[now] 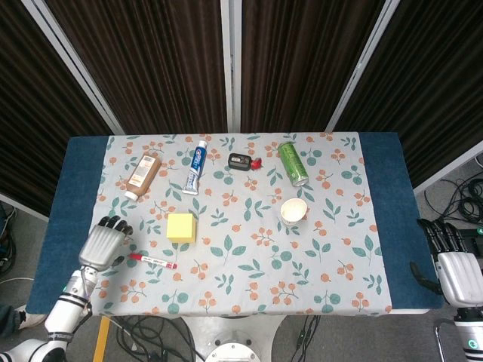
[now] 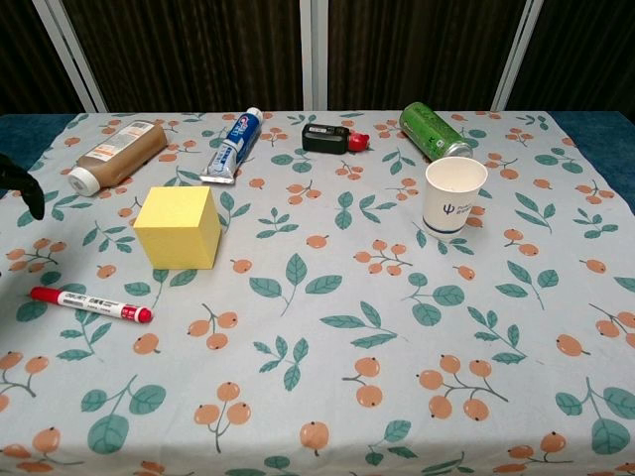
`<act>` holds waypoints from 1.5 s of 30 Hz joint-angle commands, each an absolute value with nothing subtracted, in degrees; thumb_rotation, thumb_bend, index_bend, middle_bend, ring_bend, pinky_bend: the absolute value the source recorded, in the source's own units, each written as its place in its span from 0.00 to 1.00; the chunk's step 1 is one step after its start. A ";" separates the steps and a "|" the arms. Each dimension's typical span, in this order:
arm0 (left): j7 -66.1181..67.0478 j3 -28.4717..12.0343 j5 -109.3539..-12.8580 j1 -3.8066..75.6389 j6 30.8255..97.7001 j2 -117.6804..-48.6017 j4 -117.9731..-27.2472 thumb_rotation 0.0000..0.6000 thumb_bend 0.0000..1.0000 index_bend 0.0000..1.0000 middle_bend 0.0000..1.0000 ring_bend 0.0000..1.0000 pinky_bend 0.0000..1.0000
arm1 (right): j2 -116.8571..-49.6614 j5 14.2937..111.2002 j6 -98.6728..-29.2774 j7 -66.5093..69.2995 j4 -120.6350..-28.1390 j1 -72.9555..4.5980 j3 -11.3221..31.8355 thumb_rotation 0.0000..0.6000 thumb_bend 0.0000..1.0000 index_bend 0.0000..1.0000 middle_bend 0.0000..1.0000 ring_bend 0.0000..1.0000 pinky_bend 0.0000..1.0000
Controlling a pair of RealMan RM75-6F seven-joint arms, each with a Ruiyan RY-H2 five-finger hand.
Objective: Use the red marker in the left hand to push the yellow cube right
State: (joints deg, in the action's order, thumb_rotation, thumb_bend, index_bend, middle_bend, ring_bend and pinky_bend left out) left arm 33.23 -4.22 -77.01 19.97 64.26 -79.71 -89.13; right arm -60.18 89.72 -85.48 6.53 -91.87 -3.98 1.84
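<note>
The red marker (image 1: 152,261) (image 2: 90,304) lies flat on the floral cloth, front left of the yellow cube (image 1: 181,227) (image 2: 179,227). My left hand (image 1: 102,244) hovers over the cloth's left edge, just left of the marker's cap end, fingers apart and holding nothing. In the chest view only its dark fingertips (image 2: 26,194) show at the left border. My right hand (image 1: 456,270) stays off the table's right edge, fingers apart and empty.
Along the back stand or lie a brown bottle (image 1: 143,174), a toothpaste tube (image 1: 196,167), a small black bottle (image 1: 241,161) and a green can (image 1: 293,164). A white paper cup (image 1: 293,212) stands right of the cube.
</note>
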 commanded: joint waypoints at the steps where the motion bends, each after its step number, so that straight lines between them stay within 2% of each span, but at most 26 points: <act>1: 38.30 -4.10 -73.44 21.26 63.05 -81.56 -91.08 1.00 0.18 0.45 0.43 0.23 0.26 | -60.18 89.64 -85.42 6.72 -91.70 -3.99 1.85 1.00 0.27 0.03 0.09 0.00 0.00; 15: 50.12 -3.42 -64.23 24.69 62.60 -85.97 -94.29 1.00 0.21 0.48 0.43 0.25 0.26 | -60.50 89.43 -85.09 7.79 -90.69 -4.03 1.77 1.00 0.27 0.03 0.09 0.00 0.00; 28: 53.07 -2.33 -61.86 26.34 65.04 -88.44 -94.48 1.00 0.23 0.51 0.56 0.37 0.26 | -60.66 89.22 -84.94 8.62 -89.83 -3.98 1.71 1.00 0.27 0.03 0.10 0.00 0.00; 45: 58.64 -1.21 -56.15 29.04 66.13 -91.06 -93.94 1.00 0.27 0.54 0.60 0.41 0.26 | -60.86 89.01 -85.12 9.90 -88.78 -3.76 1.74 1.00 0.27 0.03 0.10 0.00 0.00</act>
